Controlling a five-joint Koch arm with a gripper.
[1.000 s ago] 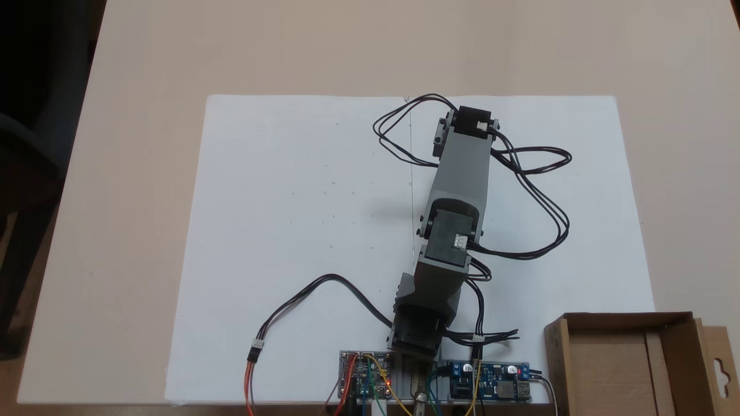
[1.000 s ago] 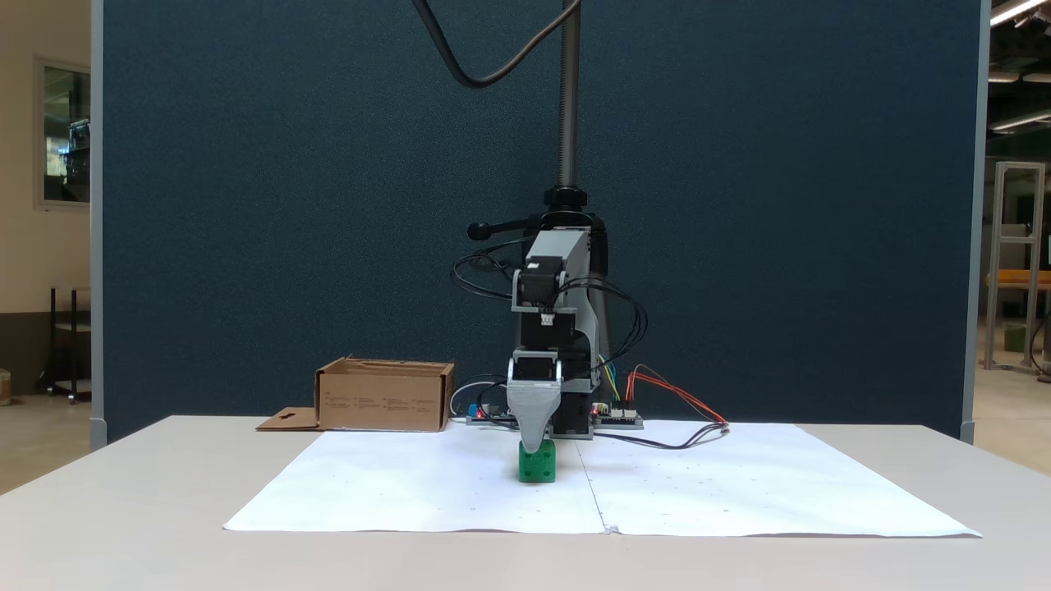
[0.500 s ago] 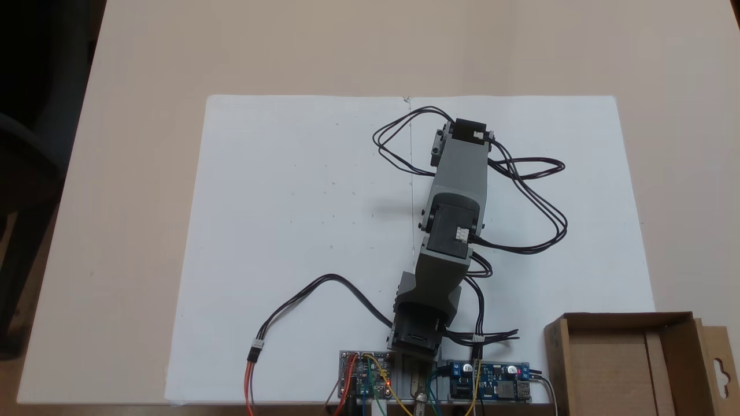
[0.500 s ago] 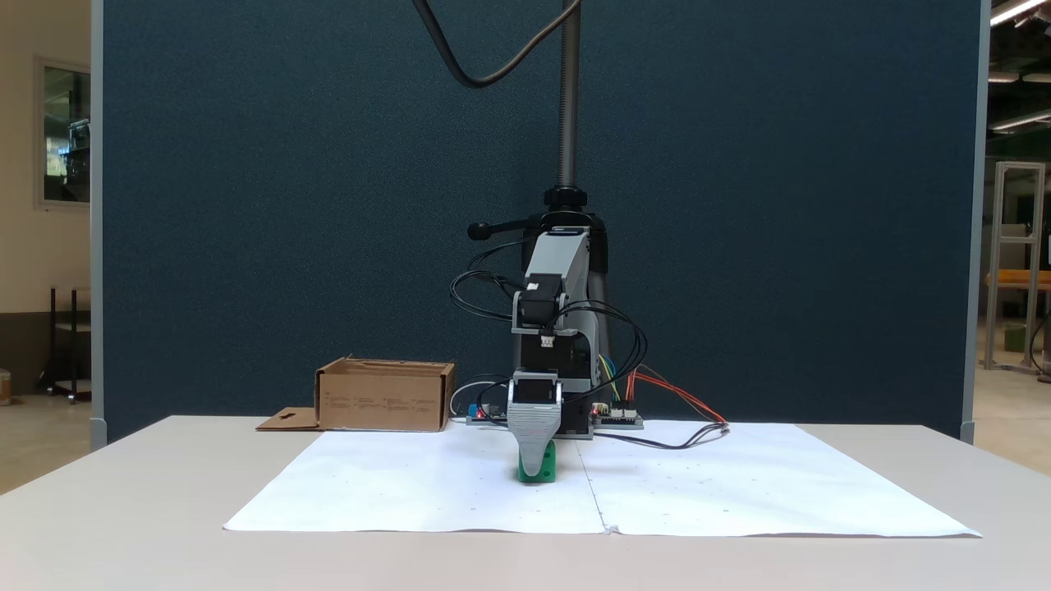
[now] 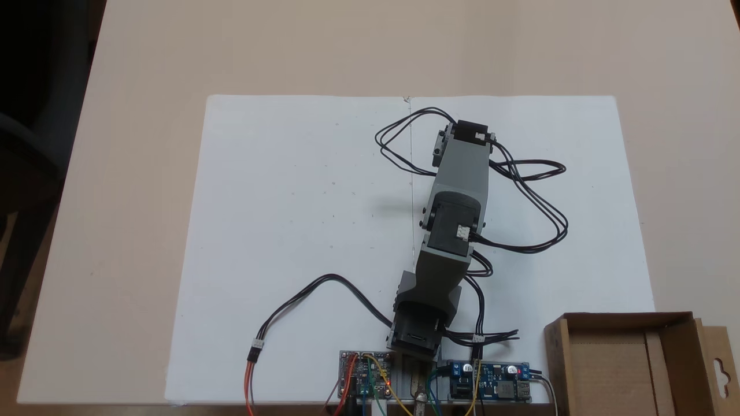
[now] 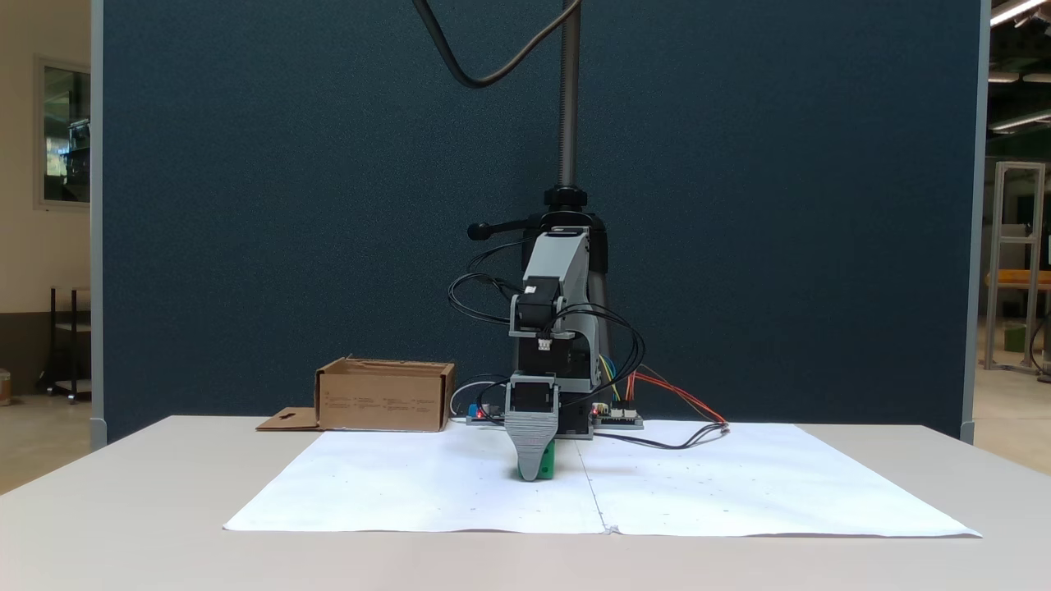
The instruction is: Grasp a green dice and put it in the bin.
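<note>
Looking along the table from the front, left to right: the bin (image 6: pixel 386 396), a brown cardboard box, stands at centre-left near the back edge of the table (image 6: pixel 123 509), with a flat tab lying beside it on its left. To its right, at the middle of the frame, my gripper (image 6: pixel 532 472) points straight down onto the white paper (image 6: pixel 739 492). Its broad grey front jaw hides most of the green dice (image 6: pixel 549 461), which shows as a thin green strip at the jaw's right edge, down on the paper. My jaws lie one behind the other for this camera, so I cannot tell whether my fingers are wide, narrow or pressed on the dice.

From above, the paper (image 5: pixel 289 202) fills the middle of the frame. My arm (image 5: pixel 457 185) reaches from the bottom centre up toward the upper middle, with black cables (image 5: pixel 537 196) looping off to its right. The bin (image 5: pixel 618 358) sits in the lower right corner, open side up, well apart from my wrist.
</note>
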